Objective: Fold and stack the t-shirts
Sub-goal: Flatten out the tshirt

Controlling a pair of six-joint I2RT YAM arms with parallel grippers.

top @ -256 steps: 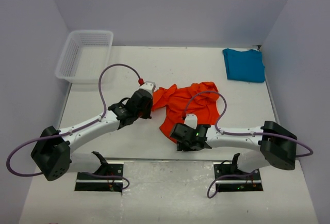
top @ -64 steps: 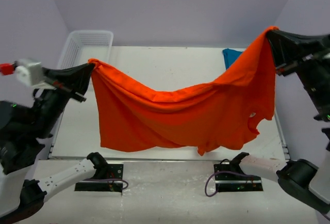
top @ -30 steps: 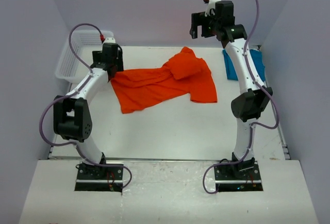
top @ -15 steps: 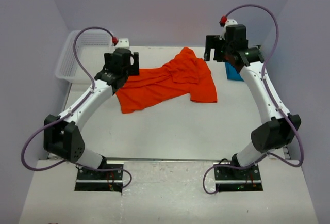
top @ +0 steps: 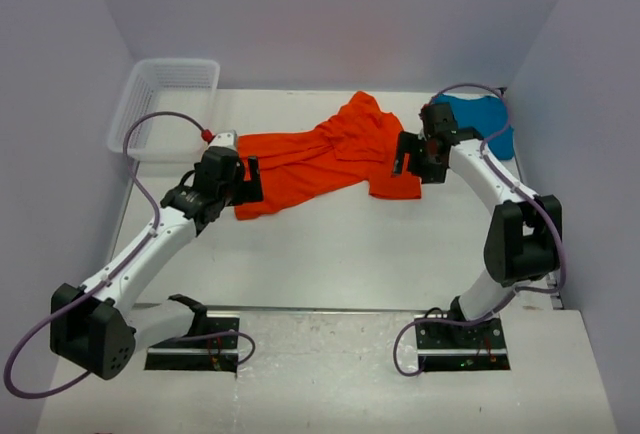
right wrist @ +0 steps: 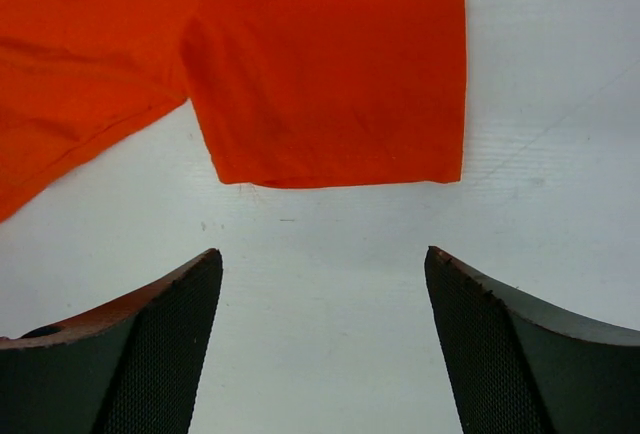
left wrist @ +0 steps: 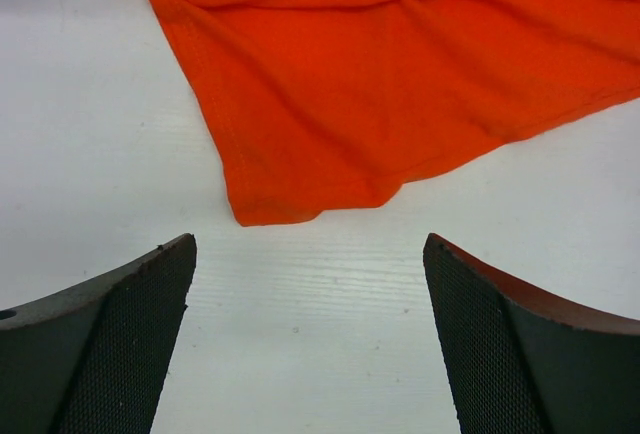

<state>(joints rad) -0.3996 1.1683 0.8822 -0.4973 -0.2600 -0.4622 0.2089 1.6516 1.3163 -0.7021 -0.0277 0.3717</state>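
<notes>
Top view: orange t-shirt [top: 320, 159] lies spread but rumpled on far-centre of table [top: 330, 254]; teal t-shirt [top: 485, 122] sits at far right. Left gripper [top: 250, 180] is at its near-left corner, right gripper [top: 408, 157] at its right edge.
Left wrist: jaws apart, nothing btw. them, shirt corner just beyond.
Right wrist: jaws apart, empty, hem just beyond.

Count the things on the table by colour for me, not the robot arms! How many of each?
orange-red t-shirt: 1
teal-blue t-shirt: 1
white mesh basket: 1
Total: 3
</notes>
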